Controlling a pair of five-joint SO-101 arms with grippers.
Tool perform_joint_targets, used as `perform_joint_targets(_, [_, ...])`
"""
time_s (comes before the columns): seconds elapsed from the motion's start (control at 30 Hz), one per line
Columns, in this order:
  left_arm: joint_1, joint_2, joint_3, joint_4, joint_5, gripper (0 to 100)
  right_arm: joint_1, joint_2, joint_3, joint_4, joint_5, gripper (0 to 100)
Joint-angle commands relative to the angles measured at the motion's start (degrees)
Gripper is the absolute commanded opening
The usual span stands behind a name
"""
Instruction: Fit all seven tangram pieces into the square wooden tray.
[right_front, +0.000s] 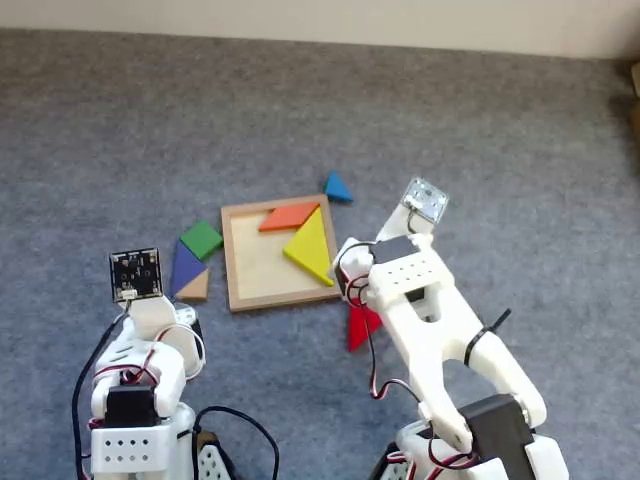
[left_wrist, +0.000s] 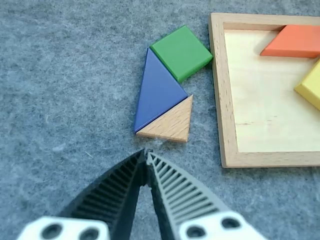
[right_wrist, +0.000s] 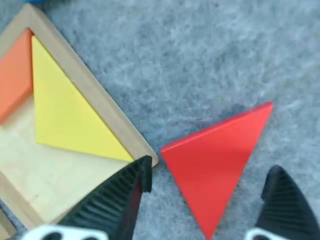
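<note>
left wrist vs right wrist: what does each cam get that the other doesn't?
Left wrist adds: green square, blue triangle and plain wood triangle clustered on the carpet beside the tray, left gripper shut just short of them. Right wrist adds: red triangle on the carpet off the tray's corner, right gripper open over it. Both: the tray, holding the orange piece and yellow triangle.
</note>
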Motion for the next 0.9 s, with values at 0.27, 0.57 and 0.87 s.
perform_joint_targets(0.27, [-0.84,-0.13,1.19,0.18,-0.35,0,-0.66,4.26,-1.27,-0.22,0.88,33.9])
perform_joint_targets(0.57, [-0.84,-0.13,1.19,0.18,-0.35,0,-0.40,12.70,-8.13,-0.13,0.70,33.9])
perform_joint_targets(0.87, [-0.84,-0.13,1.19,0.18,-0.35,0,1.10,13.49,-8.84,-1.98,0.53,33.9])
